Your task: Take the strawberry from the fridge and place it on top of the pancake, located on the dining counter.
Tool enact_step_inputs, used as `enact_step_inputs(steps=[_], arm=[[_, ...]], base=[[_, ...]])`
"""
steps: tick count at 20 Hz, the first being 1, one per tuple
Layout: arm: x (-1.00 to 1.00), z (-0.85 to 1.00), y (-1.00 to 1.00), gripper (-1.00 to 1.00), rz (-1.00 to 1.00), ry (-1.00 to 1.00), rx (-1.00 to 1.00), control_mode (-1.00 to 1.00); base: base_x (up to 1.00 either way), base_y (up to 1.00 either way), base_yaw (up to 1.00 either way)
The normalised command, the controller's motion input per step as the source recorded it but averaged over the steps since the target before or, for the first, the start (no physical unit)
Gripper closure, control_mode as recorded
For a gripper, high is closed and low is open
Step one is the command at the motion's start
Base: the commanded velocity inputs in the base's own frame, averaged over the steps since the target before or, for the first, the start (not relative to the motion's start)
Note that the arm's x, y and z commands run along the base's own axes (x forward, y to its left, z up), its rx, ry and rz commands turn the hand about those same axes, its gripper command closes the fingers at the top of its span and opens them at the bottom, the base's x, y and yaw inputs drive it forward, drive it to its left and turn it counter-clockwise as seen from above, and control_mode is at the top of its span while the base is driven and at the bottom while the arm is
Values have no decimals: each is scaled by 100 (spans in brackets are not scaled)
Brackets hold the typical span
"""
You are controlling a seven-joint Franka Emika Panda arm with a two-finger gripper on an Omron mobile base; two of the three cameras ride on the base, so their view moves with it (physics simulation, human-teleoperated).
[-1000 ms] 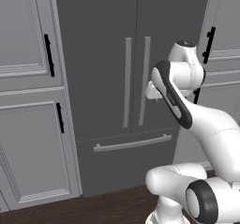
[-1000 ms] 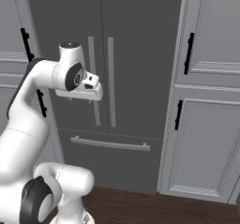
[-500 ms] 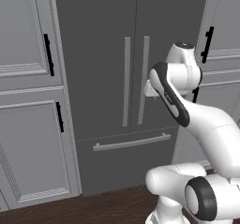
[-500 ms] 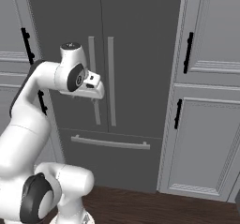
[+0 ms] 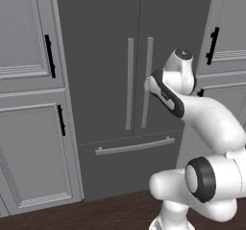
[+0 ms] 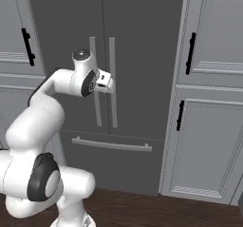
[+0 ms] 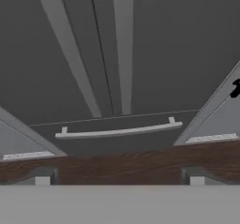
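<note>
A: Start with the big things. Where does it stand?

B: The fridge (image 5: 139,80) fills the middle, both doors shut, with panelled cabinets (image 5: 29,104) to its left and right. Its two vertical handles (image 6: 103,81) sit side by side at the centre seam, and the drawer handle (image 5: 134,146) runs across below.

A: What has changed in the last second?

B: The arm has swung closer to the doors; the gripper (image 6: 105,81) now sits right in front of the handles, at mid height. Its jaws have spread a touch more and stand wide open, holding nothing. My reading: it is lining up to take a door handle, so the task is at its very beginning.

A: The strawberry?

B: Presumably behind the closed doors; I cannot tell which shelf.

A: Any labels or writing?

B: None legible anywhere.
</note>
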Motion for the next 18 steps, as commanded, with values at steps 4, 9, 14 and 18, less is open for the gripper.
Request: enact_step_inputs(steps=[4, 9, 14, 18], arm=[[82, 0, -16, -100, 0, -9, 0, -100], [90, 0, -18, -100, 0, -3, 0, -100], [57, 0, 0, -100, 0, -3, -1, -100], [48, 1, 0, -100, 0, -4, 0, -100]], base=[[0, 0, 0], [0, 0, 0], [0, 0, 0], [0, 0, 0]])
